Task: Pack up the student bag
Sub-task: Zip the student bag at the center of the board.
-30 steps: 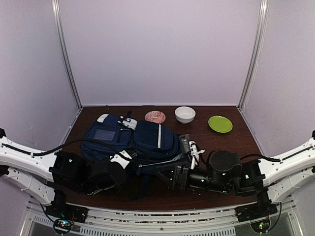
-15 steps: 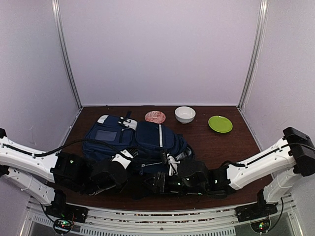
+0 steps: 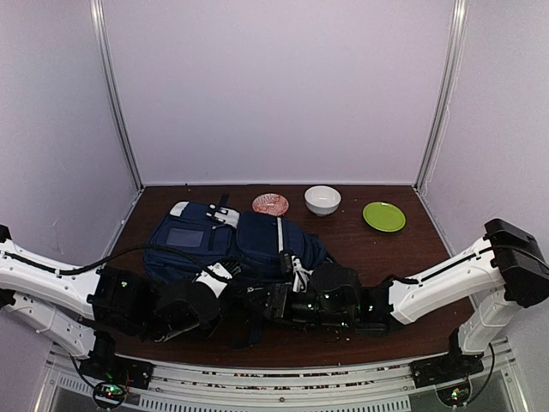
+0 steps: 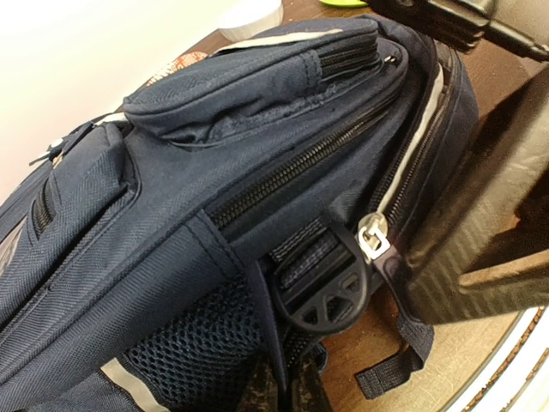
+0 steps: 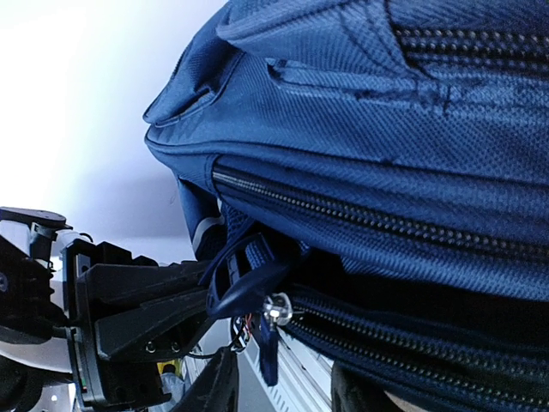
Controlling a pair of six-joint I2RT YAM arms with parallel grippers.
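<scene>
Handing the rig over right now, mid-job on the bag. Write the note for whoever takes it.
Left pincer: shut, apparently pinching the large navy-blue fabric backpack at its near edge.
Right pincer: open, jaws either side of a small silver zip pull, not gripping it.
Backpack lies on the dark brown table, left of centre.
Done: nothing visibly packed; main zip partly open.
Left: grip pull, unzip further, pack.
</scene>
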